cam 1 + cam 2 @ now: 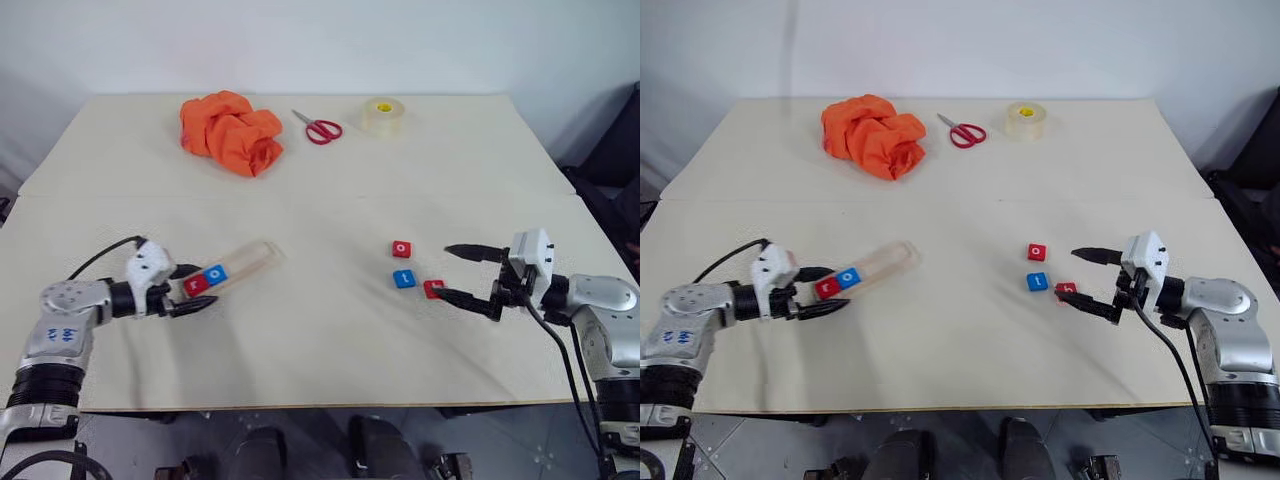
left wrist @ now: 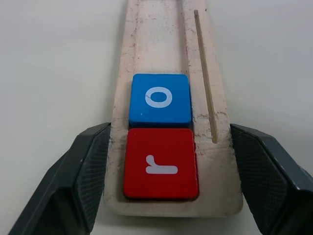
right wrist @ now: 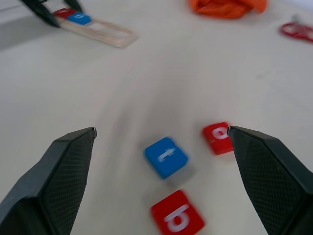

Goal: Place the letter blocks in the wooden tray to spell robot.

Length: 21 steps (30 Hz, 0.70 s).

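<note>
At lower left of the head view, the wooden tray [image 1: 235, 267] lies slanted on the tabletop [image 1: 320, 330] with a red r block [image 2: 160, 163] and blue o block [image 2: 160, 98] at its near end, where the left gripper [image 1: 193, 290] has its fingers clamped on the tray's edges. At right of centre lie a red o block [image 1: 401, 248], blue t block [image 1: 403, 278] and red b block [image 1: 433, 288]; the right gripper [image 1: 458, 274] hovers beside them, fingers spread wide.

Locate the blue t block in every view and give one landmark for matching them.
Left eye: blue t block, right of centre, below the red o block.
Right eye, same spot.
Left wrist: not in it.
Right wrist, between the right pincer's fingers.
Landmark: wooden tray.
</note>
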Each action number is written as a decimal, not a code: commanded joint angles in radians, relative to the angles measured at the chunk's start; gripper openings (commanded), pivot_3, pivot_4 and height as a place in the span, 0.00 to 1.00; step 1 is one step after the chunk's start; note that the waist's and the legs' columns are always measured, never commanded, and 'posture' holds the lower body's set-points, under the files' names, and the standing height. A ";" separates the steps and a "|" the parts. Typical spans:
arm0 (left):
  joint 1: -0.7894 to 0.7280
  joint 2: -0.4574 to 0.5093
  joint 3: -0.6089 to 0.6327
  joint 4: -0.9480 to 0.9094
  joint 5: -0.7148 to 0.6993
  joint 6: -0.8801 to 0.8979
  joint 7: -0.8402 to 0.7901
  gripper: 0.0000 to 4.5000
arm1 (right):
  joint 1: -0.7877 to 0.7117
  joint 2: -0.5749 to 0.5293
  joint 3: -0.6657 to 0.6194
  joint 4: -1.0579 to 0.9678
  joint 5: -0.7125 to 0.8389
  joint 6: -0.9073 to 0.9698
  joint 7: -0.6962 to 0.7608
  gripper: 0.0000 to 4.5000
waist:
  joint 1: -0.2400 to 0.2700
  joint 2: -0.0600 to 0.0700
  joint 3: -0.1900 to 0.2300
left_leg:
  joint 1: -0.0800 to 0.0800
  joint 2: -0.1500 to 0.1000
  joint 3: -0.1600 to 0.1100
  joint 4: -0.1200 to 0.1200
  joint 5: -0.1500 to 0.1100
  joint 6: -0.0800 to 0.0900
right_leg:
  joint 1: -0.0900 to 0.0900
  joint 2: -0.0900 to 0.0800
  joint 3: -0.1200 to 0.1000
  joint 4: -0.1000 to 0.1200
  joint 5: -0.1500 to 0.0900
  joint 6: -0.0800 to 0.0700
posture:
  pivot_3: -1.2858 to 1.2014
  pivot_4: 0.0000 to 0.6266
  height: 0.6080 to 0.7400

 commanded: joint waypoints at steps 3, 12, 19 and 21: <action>-0.077 -0.063 -0.133 -0.177 0.018 0.040 -0.065 0.75 | 0.026 -0.055 -0.029 -0.032 0.024 -0.009 0.053 1.00 | 0.008 0.000 0.000 | 0.000 0.000 0.001 0.001 0.000 0.000 | 0.000 0.001 0.002 0.000 0.001 0.001 | 0.52 0.24 1.00; -0.131 -0.153 -0.264 -0.291 0.047 0.070 -0.089 0.75 | 0.068 -0.048 -0.059 -0.067 0.035 -0.009 0.021 1.00 | 0.001 -0.001 0.001 | 0.002 0.003 0.006 0.000 0.000 0.000 | -0.001 0.007 0.011 -0.001 0.002 0.003 | 0.52 0.24 1.00; -0.128 -0.175 -0.290 -0.302 0.066 0.069 -0.081 0.75 | 0.139 -0.046 -0.094 -0.120 0.049 -0.004 -0.011 1.00 | 0.002 -0.001 0.001 | 0.002 0.002 0.007 0.001 -0.001 0.000 | -0.001 0.007 0.014 -0.002 0.002 0.004 | 0.52 0.24 1.00; -0.122 -0.177 -0.289 -0.307 0.066 0.067 -0.080 0.75 | 0.149 -0.046 -0.097 -0.129 0.052 -0.003 -0.017 1.00 | 0.001 -0.001 0.001 | 0.002 0.002 0.007 0.001 -0.001 0.001 | -0.001 0.007 0.014 -0.002 0.002 0.004 | 0.52 0.24 1.00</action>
